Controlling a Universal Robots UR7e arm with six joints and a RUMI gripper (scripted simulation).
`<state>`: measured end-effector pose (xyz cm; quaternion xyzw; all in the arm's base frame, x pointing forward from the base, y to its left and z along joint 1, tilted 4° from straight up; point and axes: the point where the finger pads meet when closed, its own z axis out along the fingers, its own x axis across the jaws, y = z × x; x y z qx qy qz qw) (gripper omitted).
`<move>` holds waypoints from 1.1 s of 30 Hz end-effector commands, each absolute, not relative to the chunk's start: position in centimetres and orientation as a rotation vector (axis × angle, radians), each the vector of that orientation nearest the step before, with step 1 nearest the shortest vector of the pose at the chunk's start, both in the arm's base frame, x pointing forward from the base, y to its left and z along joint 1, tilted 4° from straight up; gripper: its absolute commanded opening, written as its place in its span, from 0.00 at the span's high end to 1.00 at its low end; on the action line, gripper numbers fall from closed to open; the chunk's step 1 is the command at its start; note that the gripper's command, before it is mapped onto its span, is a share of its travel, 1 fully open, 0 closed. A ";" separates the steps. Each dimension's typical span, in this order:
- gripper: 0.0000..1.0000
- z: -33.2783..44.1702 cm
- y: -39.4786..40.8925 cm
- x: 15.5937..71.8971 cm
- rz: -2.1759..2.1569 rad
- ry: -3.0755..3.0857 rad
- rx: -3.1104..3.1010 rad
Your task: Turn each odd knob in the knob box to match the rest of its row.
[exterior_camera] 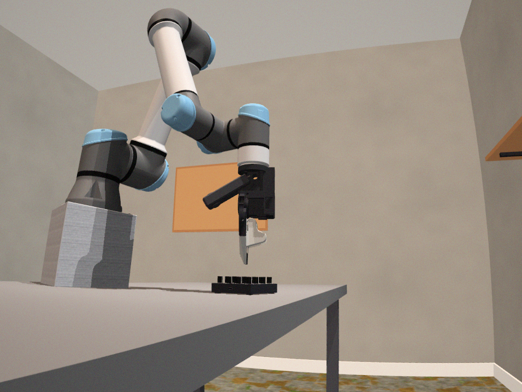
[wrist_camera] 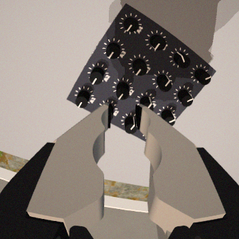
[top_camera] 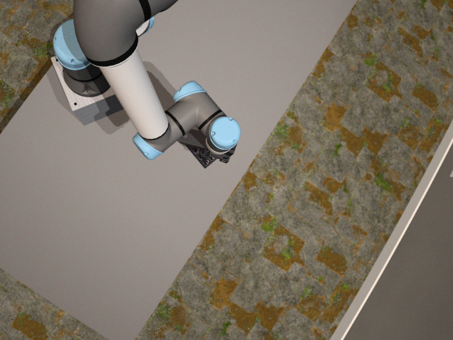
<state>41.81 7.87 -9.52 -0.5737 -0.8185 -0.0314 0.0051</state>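
Observation:
The black knob box point(wrist_camera: 159, 61) point(exterior_camera: 243, 289) point(top_camera: 204, 160) lies flat on the grey table point(exterior_camera: 126, 320) near its far edge. Its knobs are black with pale pointers and tick marks. In the wrist view, row A runs along the box's left edge, from knob A1 point(wrist_camera: 82, 98) up to knob A4 point(wrist_camera: 130, 25). My gripper point(wrist_camera: 123, 105) point(exterior_camera: 244, 260) hangs a little above the knobs and points straight down. Its fingers stand a small gap apart with nothing between them. One knob point(wrist_camera: 131, 122) shows through the gap, well below the fingertips. In the overhead view the wrist hides most of the box.
The arm's grey base block point(exterior_camera: 86, 244) stands on the table to the left of the box. The table's edge point(exterior_camera: 333, 291) is close to the box on the right. An orange panel point(exterior_camera: 198, 198) hangs on the back wall.

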 end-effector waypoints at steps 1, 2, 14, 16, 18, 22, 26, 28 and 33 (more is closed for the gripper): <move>0.89 -9.3 7.9 41.8 -0.099 -2.563 -1.797; 0.89 -9.3 7.9 41.8 -0.099 -2.563 -1.797; 0.89 -9.3 7.9 41.8 -0.099 -2.561 -1.801; 0.89 -9.3 7.9 41.8 -0.099 -2.554 -1.809; 0.89 -9.3 7.9 41.8 -0.099 -2.549 -1.816; 0.89 -9.2 8.0 41.7 -0.099 -2.525 -1.848; 0.89 -9.1 8.1 41.4 -0.098 -2.466 -1.923; 0.89 -9.1 8.2 41.3 -0.097 -2.424 -1.974; 0.89 -8.9 8.6 40.8 -0.096 -2.276 -2.136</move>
